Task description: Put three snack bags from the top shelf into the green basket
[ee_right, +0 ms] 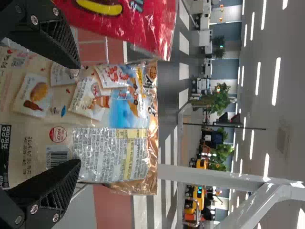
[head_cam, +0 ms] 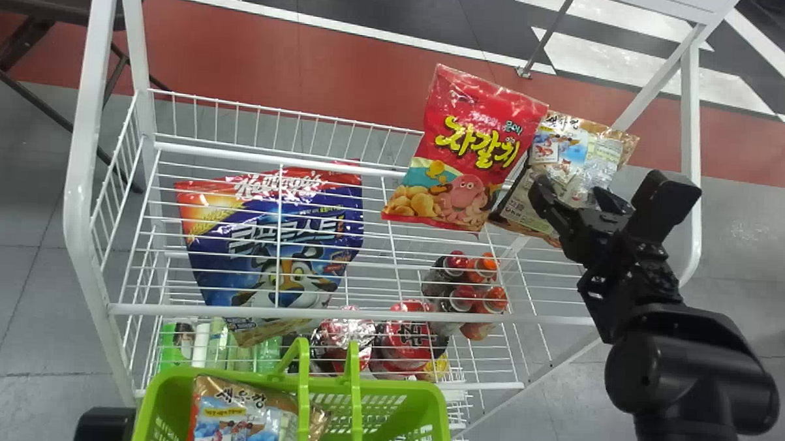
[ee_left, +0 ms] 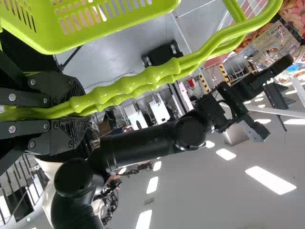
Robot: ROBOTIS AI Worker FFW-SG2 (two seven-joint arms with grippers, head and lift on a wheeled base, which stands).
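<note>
A light, air-filled pouch is to be expected in the tan snack bag of glossy film with a brown top edge point(head_cam: 564, 155), which is stood upright on the white wire shelf point(head_cam: 167, 310), just ahead of the black two-fingered right gripper point(ee_right: 78, 114). That gripper is spread wide, one finger toward each long side of the bag; whether the film is touched cannot be told. The contents are probably brittle, so a gentle squeeze is called for, and the smooth film could slip if too little is taken. The hold would best be taken across the middle of the body, with the neighbouring red snack bag of shiny film point(head_cam: 467, 151), just to the gripper's left, kept out of the fingers. Toward the gripper a printed back is turned, bearing blue and white panels, a silvery block of small text and a barcode, with creases and glare along the film. By the black left gripper point(ee_left: 81, 112), the handles of the green plastic basket point(head_cam: 435, 405) are clamped, and a similar brown-and-blue bag point(head_cam: 242, 417) is held inside.
</note>
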